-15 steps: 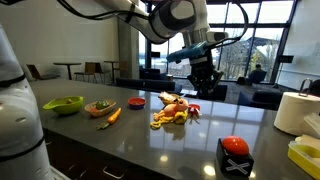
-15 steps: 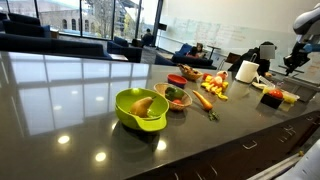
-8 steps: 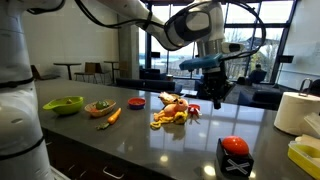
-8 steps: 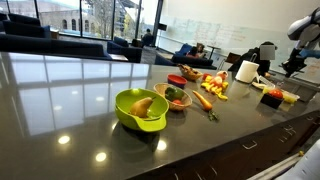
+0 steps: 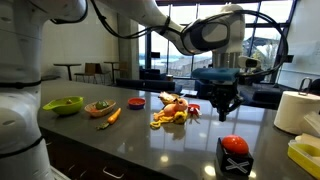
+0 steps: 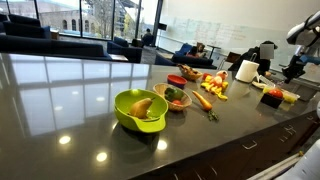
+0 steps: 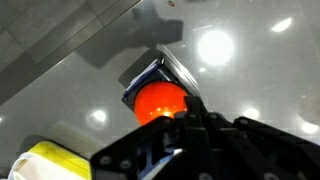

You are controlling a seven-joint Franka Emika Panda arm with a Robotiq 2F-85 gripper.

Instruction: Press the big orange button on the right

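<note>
The big orange button (image 5: 234, 146) is a domed orange-red cap on a small black box (image 5: 236, 163) with a white X, near the counter's front edge. In the wrist view the button (image 7: 158, 99) sits just ahead of the fingertips. It also shows small in an exterior view (image 6: 272, 96). My gripper (image 5: 222, 108) hangs above the counter, a little behind and above the button, fingers pointing down. In the wrist view the gripper (image 7: 192, 108) has its fingers together and holds nothing. Its tips overlap the button's near rim in that view.
A paper towel roll (image 5: 296, 112) and a yellow container (image 5: 305, 153) stand beside the button box. A pile of toy food (image 5: 174, 113), a small red bowl (image 5: 136, 102), a carrot (image 5: 113, 116), a plate of food (image 5: 100, 107) and a green bowl (image 5: 64, 104) lie farther along the counter.
The arm has swung sideways along the counter, away from the food pile and toward the button box, and the gripper now hangs lower.
</note>
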